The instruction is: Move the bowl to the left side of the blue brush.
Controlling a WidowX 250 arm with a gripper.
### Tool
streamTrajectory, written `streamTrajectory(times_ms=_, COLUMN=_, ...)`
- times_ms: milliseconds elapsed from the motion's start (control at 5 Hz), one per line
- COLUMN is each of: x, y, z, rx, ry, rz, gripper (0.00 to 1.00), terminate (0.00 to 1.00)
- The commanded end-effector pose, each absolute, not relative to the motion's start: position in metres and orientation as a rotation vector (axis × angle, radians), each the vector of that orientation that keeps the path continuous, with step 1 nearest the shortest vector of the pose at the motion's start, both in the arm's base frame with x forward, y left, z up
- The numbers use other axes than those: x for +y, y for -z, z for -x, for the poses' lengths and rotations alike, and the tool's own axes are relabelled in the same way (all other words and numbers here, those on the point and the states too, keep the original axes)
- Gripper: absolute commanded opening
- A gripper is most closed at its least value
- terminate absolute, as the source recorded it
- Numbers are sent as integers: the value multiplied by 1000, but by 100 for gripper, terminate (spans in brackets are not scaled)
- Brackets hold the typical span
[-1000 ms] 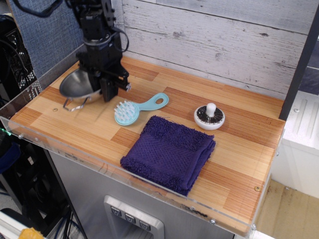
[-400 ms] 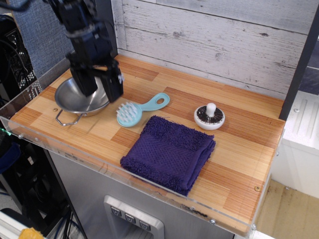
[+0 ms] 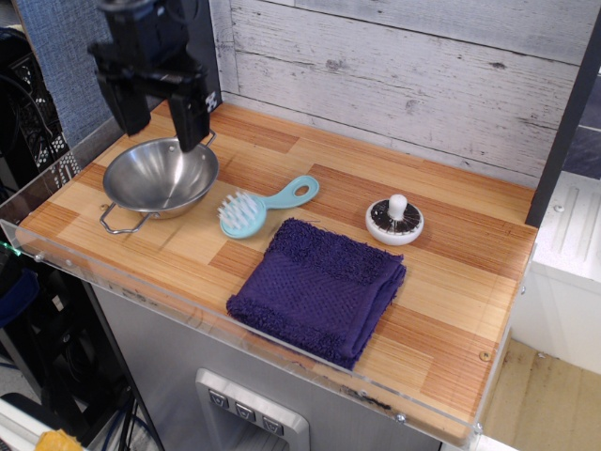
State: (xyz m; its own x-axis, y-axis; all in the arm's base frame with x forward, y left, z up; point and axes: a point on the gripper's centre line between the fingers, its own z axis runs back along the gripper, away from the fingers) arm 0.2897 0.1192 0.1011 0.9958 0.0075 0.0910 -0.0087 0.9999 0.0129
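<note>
The shiny steel bowl (image 3: 160, 177) with wire loop handles sits upright on the wooden counter at the left. The light-blue brush (image 3: 263, 207) lies just to its right, bristle head toward the bowl, with a small gap between them. My gripper (image 3: 160, 117) hangs above the bowl's far rim, raised clear of it. Its two black fingers (image 3: 191, 117) stand apart and hold nothing.
A folded dark purple towel (image 3: 319, 287) lies in front of the brush. A small white-and-black knobbed disc (image 3: 394, 221) sits to the right. A clear acrylic lip (image 3: 56, 258) runs along the counter's front and left edges. A plank wall stands behind.
The gripper has let go of the bowl, risen and drawn back to the left. The bowl has settled flat on the counter, left of the brush.
</note>
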Motion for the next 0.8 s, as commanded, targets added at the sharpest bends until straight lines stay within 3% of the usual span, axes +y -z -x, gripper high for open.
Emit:
streamTrajectory(times_ms=0, x=108, y=-142, z=-272, rx=-123, ry=43, rz=-27, gripper=100, terminate=0)
streamTrajectory(times_ms=400, x=109, y=-144, z=-276, rx=-99, ry=113, rz=-11, gripper=100, terminate=0)
streamTrajectory(times_ms=600, x=109, y=-144, z=-276, rx=-99, ry=113, rz=-11, gripper=100, terminate=100)
